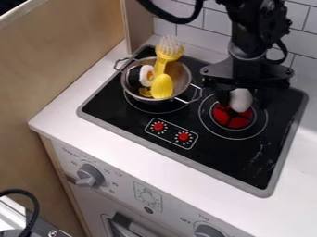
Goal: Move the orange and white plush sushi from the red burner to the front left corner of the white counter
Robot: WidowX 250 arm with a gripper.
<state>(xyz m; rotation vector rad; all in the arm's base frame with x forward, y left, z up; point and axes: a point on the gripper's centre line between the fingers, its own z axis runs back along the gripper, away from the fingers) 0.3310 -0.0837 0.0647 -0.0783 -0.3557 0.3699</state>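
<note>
Pincer (pixel 237 96) hangs at a white lump (pixel 241 100) — crowded pot (pixel 180 77) near red burner (pixel 231 121).

The white object (pixel 241 100) is rounded and egg-like. It is at the gripper (pixel 237 96), by the right-hand red burner (pixel 232 118).

The black arm (pixel 250 23) entered the view at its top edge, right of centre, and its base lay out of view. The wrist (pixel 246 50) stood roughly upright above the gripper (pixel 240 102), which hung downward. A broad dark crosspiece (pixel 248 71) spanned the gripper's upper part, with a round fitting at either end. One black cable (pixel 176 19) curved beside the arm.
</note>
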